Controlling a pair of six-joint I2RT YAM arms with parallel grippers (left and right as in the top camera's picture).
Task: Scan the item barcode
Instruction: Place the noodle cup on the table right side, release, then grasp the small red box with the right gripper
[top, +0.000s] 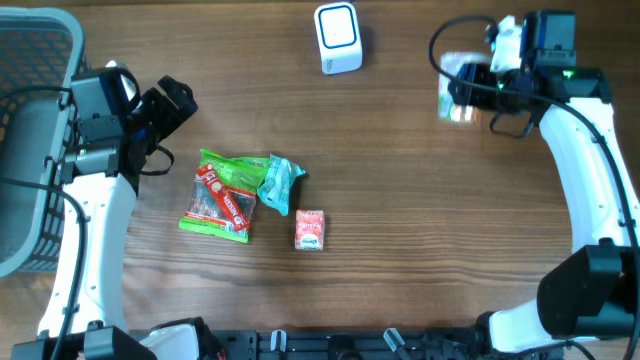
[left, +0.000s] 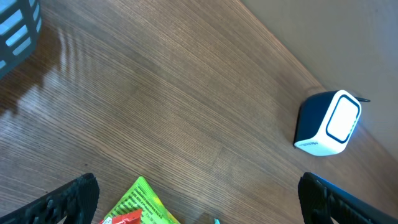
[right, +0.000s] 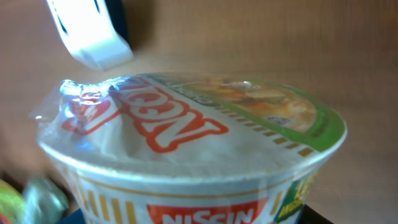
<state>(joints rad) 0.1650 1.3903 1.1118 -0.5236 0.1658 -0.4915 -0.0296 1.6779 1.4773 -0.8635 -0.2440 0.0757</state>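
The left gripper (top: 172, 108) has wide open, empty jaws, the scanner (top: 337, 38) waits ahead of them, and the cup (right: 186, 143) sits between the jaws of the right gripper (top: 465, 90), pinched; I think carrying is on, and next it must be set down on the right side of the table.

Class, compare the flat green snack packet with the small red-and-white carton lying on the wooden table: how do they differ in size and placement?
The flat green snack packet is clearly larger than the small red-and-white carton. The packet has a crumpled teal wrapper overlapping one corner; the carton lies alone, touching nothing. Both lie flat on the wooden table.
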